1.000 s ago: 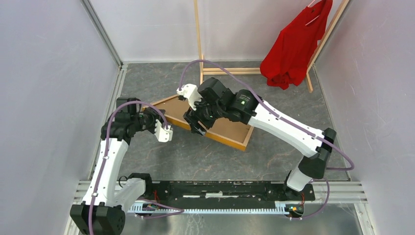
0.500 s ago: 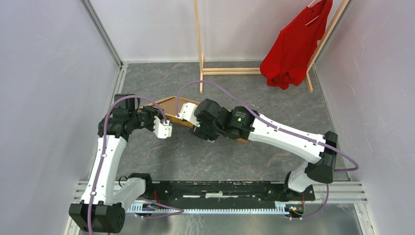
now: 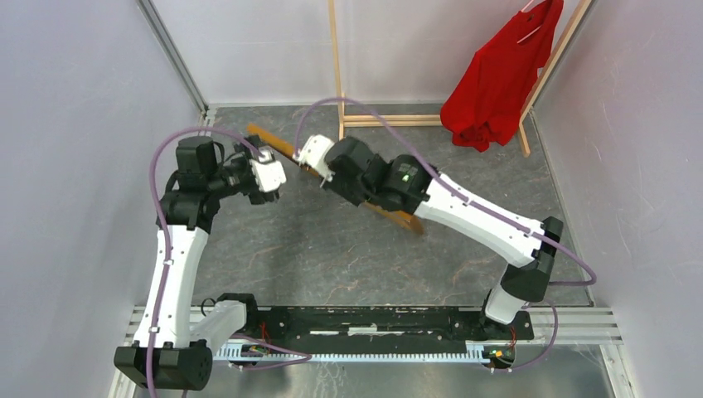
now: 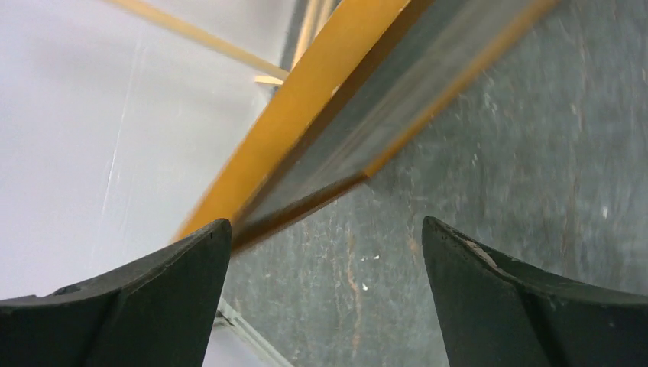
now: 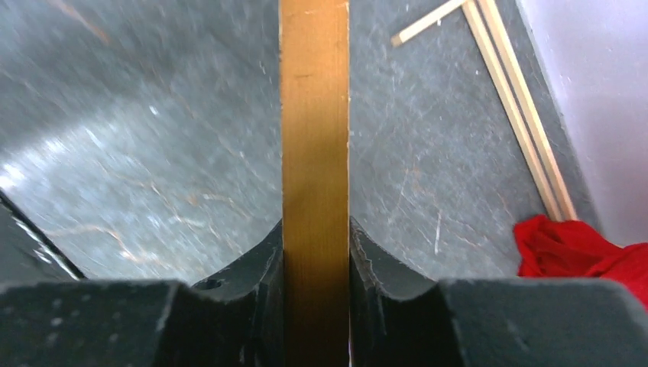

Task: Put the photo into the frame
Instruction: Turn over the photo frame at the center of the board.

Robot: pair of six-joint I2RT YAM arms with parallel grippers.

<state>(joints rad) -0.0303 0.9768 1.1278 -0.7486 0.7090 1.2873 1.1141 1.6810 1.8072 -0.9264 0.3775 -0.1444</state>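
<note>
Your right gripper [image 5: 315, 256] is clamped on the frame [image 5: 314, 138]. Both fingers [image 5: 256, 267] press flat on one orange-brown strip, which runs straight ahead out of the jaws. The right arm reaches long and high across the table [image 3: 332, 257], and the frame is turned up on edge.

Your left gripper [image 4: 325, 252] is spread wide with nothing between its fingers. The frame's edge crosses just ahead of it, slanting up to the right, blurred. The left arm stands tall, with its wrist bent toward the frame.

The top view hides the right grip under the wrist; only the right wrist camera shows the contact. The top view alone shows the frame as a thin diagonal. Beyond the right claw, far right, are the rack [image 5: 520, 115] and red shirt [image 5: 581, 248].
</note>
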